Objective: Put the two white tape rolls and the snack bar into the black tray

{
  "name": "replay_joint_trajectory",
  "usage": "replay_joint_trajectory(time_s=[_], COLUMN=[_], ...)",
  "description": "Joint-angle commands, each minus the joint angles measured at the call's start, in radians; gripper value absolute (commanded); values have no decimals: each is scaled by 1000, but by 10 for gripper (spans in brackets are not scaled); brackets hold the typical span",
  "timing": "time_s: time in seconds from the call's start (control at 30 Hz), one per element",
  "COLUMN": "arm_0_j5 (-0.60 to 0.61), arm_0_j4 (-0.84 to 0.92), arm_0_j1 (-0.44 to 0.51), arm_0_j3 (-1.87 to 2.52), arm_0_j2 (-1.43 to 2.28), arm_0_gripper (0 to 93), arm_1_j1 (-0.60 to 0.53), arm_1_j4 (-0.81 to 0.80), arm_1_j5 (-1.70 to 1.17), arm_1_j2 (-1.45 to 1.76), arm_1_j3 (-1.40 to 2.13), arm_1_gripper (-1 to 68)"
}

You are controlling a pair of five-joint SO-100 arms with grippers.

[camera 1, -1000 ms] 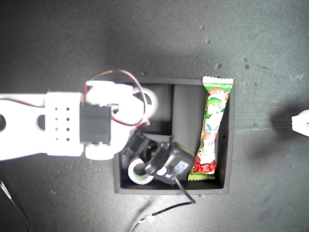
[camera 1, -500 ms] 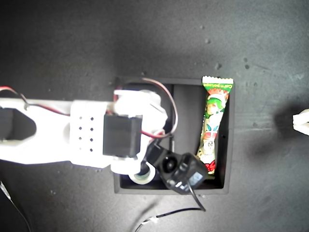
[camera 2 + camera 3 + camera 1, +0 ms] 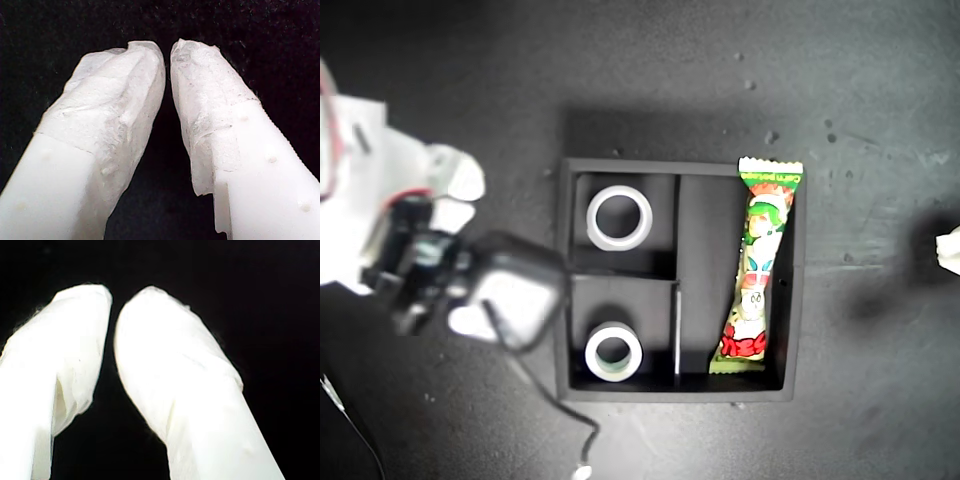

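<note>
The black tray [image 3: 670, 388] lies in the middle of the exterior view. One white tape roll [image 3: 593, 218] lies flat in its upper small compartment, and a second white tape roll [image 3: 590, 352] lies flat in the lower one. The snack bar [image 3: 760, 260] lies lengthwise in the long compartment, along the wall on the exterior view's right. My first gripper [image 3: 167, 47] is shut with nothing between its taped fingers. My second gripper [image 3: 114, 297] is also shut and holds nothing. Both wrist views show only black surface behind the fingers.
A white arm [image 3: 380, 220] with a black wrist camera [image 3: 515, 290] sits at the exterior view's left, just beside the tray. Its cable [image 3: 560, 410] trails past the tray's lower corner. A white tip of another arm [image 3: 948, 250] shows at the exterior view's right edge.
The arm that hung over the tray's small compartments has pulled back to the exterior view's left. Both tape rolls now show uncovered in their compartments. The snack bar has not moved.
</note>
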Motion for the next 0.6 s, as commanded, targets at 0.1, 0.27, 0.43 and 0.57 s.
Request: replay_joint_trajectory(time_s=[0.1, 0.27, 0.43, 0.57], arm_0_j5=[-77, -147, -140, -153], arm_0_j4=[-235, -270, -233, -270], arm_0_j1=[-21, 25, 57, 92], arm_0_j3=[824, 1212, 1330, 1416], arm_0_j2=[758, 1175, 1293, 1293], arm_0_gripper=[0, -1, -1, -1], arm_1_j1=[-46, -28, 49, 61], arm_1_j4=[78, 101, 169, 169], arm_1_j5=[-21, -41, -172, -170], arm_1_j2=[9, 9, 9, 9], arm_1_j3=[12, 12, 12, 12], arm_1_gripper=[-3, -2, 1, 1])
